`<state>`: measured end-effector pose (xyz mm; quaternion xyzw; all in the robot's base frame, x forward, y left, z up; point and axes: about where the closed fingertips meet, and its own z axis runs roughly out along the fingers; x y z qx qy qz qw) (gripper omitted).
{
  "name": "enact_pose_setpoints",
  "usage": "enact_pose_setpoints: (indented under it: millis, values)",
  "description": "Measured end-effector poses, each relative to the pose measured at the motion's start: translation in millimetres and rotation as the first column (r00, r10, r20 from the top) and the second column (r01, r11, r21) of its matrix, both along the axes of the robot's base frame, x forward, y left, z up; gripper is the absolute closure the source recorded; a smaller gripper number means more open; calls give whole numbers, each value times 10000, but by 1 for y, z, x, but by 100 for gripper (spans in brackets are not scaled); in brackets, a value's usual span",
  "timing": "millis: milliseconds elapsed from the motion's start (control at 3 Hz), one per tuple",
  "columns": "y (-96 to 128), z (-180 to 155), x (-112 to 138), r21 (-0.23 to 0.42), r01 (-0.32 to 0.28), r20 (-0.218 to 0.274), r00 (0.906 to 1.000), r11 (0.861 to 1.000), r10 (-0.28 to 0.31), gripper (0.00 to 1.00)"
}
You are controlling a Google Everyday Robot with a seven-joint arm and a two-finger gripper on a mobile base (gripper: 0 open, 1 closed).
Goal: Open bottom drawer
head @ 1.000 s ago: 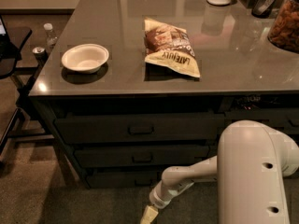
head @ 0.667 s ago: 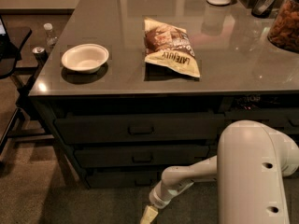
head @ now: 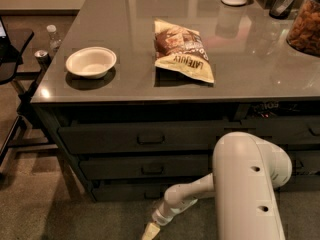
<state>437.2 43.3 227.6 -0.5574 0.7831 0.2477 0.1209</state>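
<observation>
The bottom drawer (head: 122,191) is the slim dark grey front at the foot of the three-drawer stack under the counter. It looks closed. Its centre handle is not clearly visible beside my forearm. My gripper (head: 150,230) is low near the floor, at the bottom edge of the view. It sits just in front of and below the middle of the bottom drawer. My white arm (head: 247,189) fills the lower right and reaches left toward the drawer.
The taller top drawer (head: 150,138) and middle drawer (head: 150,169) sit above it. On the counter are a white bowl (head: 91,62), a chip bag (head: 182,54) and a jar (head: 305,26). A chair (head: 10,64), a bottle (head: 51,34) and a can (head: 42,57) stand at left.
</observation>
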Motion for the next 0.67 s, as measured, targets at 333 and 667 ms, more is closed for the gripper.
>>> enact_pose_setpoints:
  millis: [333, 667]
  values:
    - [0, 0, 0, 2, 1, 0, 10000, 10000, -1, 0]
    - [7, -6, 15, 196, 59, 329, 9994, 9998, -65, 0]
